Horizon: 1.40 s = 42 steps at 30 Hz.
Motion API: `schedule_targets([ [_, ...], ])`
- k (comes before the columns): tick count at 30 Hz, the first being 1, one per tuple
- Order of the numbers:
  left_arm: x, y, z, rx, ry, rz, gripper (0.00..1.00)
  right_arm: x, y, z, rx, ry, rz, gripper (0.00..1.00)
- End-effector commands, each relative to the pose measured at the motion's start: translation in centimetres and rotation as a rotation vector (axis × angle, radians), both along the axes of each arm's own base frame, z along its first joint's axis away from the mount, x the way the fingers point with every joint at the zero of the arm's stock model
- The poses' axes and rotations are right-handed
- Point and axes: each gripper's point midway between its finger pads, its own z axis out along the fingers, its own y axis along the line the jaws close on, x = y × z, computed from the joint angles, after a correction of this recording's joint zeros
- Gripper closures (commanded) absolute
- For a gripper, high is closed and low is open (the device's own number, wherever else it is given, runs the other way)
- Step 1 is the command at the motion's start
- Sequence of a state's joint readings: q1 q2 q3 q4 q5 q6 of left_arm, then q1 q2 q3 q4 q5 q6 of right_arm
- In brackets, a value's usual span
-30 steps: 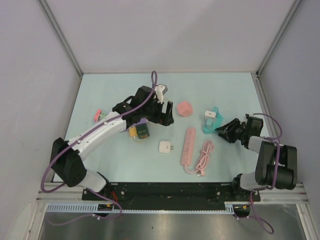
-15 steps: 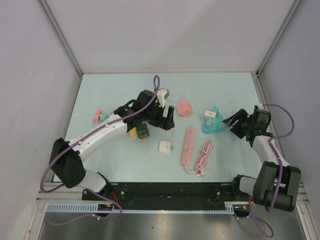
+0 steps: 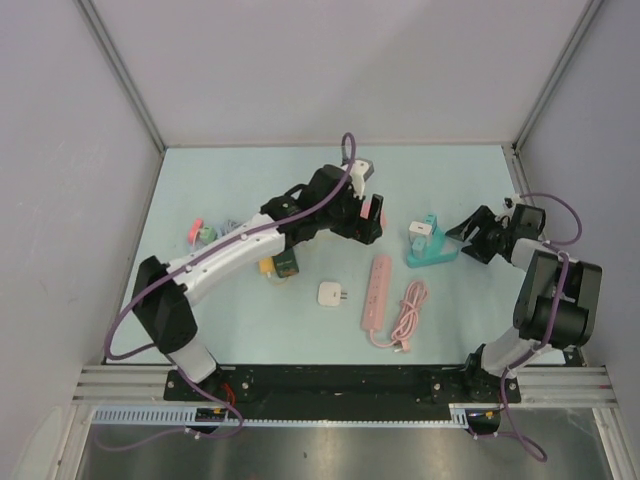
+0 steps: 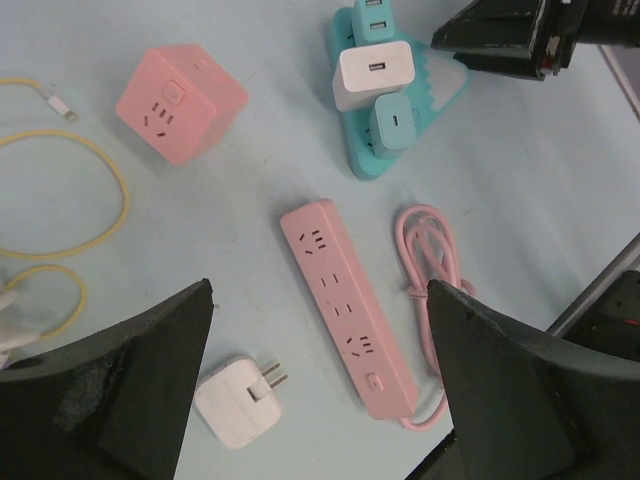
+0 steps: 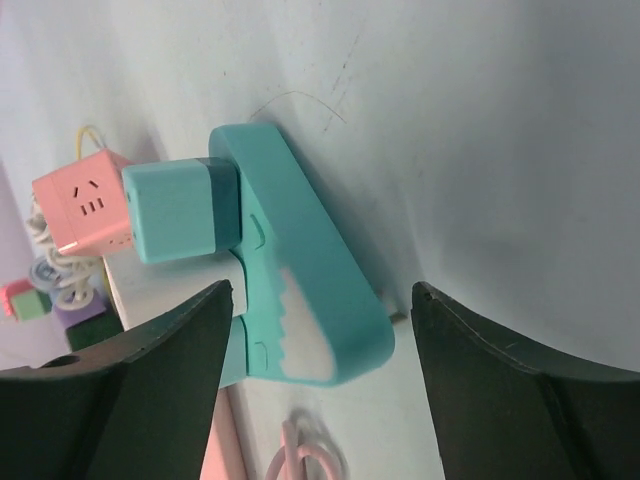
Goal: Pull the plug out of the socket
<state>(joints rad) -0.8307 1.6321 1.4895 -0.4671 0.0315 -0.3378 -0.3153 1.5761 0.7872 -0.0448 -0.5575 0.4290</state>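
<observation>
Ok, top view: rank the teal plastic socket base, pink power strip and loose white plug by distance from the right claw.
1. Teal plastic socket base, just left of the right claw.
2. Pink power strip, table centre.
3. Loose white plug, farther left.

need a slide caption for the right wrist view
Open right gripper facing the teal socket, with a teal plug and a white plug seated in it.

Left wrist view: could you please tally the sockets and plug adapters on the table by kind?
Sockets: 3 (pink cube, pink strip, teal socket)
Plug adapters: 4 (loose white adapter; in the teal socket, plugged white adapter, upper teal adapter, lower teal adapter)
Total: 7
</observation>
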Motion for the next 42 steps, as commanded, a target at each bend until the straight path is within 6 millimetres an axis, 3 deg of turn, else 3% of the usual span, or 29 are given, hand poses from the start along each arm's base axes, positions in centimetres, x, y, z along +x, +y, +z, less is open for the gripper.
schedule_targets([
  [1,0.8,-2.9,-0.7,-0.028,-0.001,0.002,0.08,1.5,1.9,0.7,0.109,-0.099,0.161,0.25],
  [11,1.7,-7.3,-4.4,-0.071,-0.003,-0.043,0.10,-0.7,4.9,-1.3,0.184,-0.082,0.239,0.35],
  [13,2.0,-8.3,-4.4,-0.093,-0.019,-0.054,0.10,-0.9,5.0,-1.7,0.192,-0.078,0.244,0.39],
  [21,3.8,-11.1,-8.0,-0.059,-0.030,-0.072,0.12,-1.4,5.8,-3.3,0.226,-0.039,0.259,0.52],
  [25,4.5,-12.0,-10.0,-0.033,-0.024,-0.085,0.14,-1.7,6.0,-3.7,0.238,-0.038,0.261,0.55],
  [33,4.7,-13.0,-11.7,-0.023,-0.001,-0.106,0.17,-1.8,5.8,-4.4,0.235,-0.024,0.251,0.58],
  [39,4.5,-13.4,-13.1,-0.010,0.038,-0.113,0.27,-1.6,5.7,-4.8,0.243,-0.020,0.239,0.60],
  [42,4.2,-13.5,-13.5,-0.007,0.055,-0.127,0.42,-1.6,5.6,-5.2,0.244,-0.007,0.226,0.60],
])
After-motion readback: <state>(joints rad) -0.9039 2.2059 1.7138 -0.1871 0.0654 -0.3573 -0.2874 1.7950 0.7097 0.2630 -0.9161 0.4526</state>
